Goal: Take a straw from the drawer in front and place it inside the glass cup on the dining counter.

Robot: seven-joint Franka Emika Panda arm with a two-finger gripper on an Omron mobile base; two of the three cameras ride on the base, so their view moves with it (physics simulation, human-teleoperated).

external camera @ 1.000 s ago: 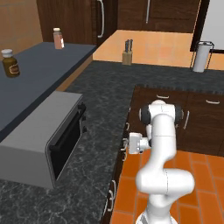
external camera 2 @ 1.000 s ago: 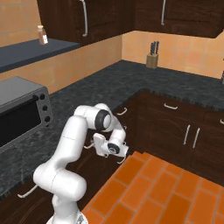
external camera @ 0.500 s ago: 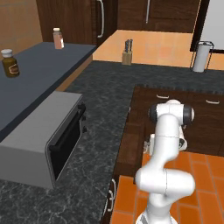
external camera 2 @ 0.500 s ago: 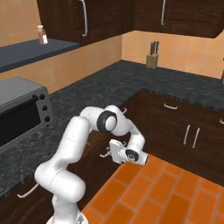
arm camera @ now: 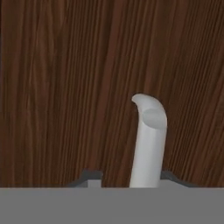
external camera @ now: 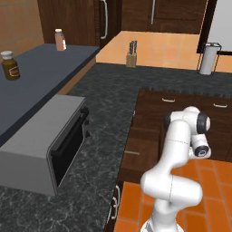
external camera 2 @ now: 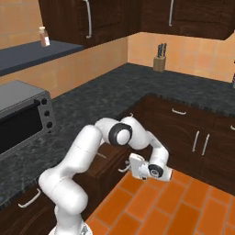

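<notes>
Drawer [external camera 2: 108, 160]: pulled out, silver handle [arm camera: 148, 142] between the 2 fingertips
Pincer [arm camera: 127, 178]: narrowly parted, handle not gripped
Room: orange floor [external camera 2: 170, 206] beneath

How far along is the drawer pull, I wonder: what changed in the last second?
The end effector drew the drawer out from the cabinets, then loosened its jaws around the handle. The microwave and knife block stayed put.

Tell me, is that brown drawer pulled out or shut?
Pulled out: the drawer juts from the cabinets, its silver handle in front of the pincer.
</notes>
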